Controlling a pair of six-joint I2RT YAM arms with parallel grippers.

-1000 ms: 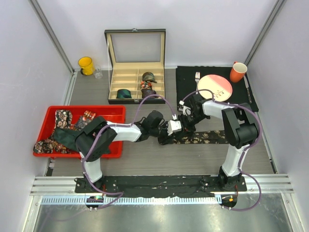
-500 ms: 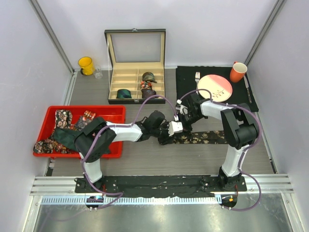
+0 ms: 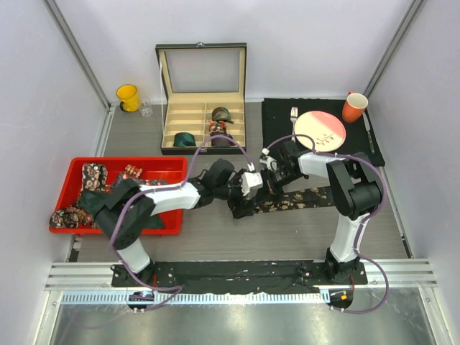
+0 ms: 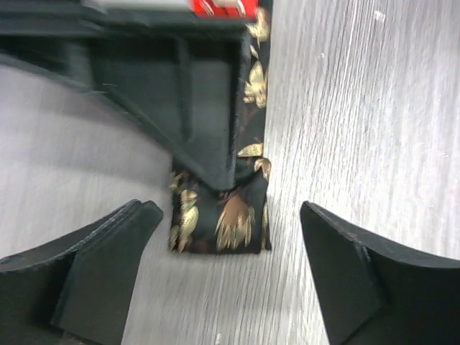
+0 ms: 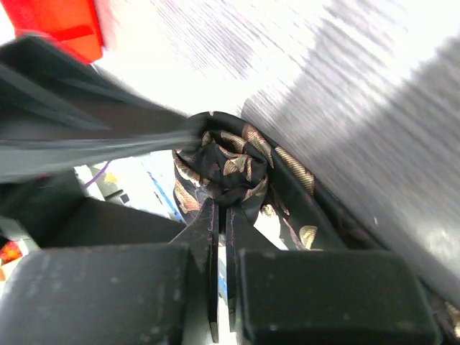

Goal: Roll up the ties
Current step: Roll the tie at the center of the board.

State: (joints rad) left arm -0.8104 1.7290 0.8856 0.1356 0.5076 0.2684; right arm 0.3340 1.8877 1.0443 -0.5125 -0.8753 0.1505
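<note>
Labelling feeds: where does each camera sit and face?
Top external: overhead at the near edge, facing down at the grey table; both arms show.
Left wrist: on its arm, facing down past the open left tool at the dark leaf-print fabric tie.
Right wrist: on its arm, facing along the shut right tool at the tie's rolled end.
Wrist views share that tie.

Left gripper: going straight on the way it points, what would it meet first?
Probably the tie, its folded end framed by the left gripper and pinched by the right gripper; depth unclear.
</note>
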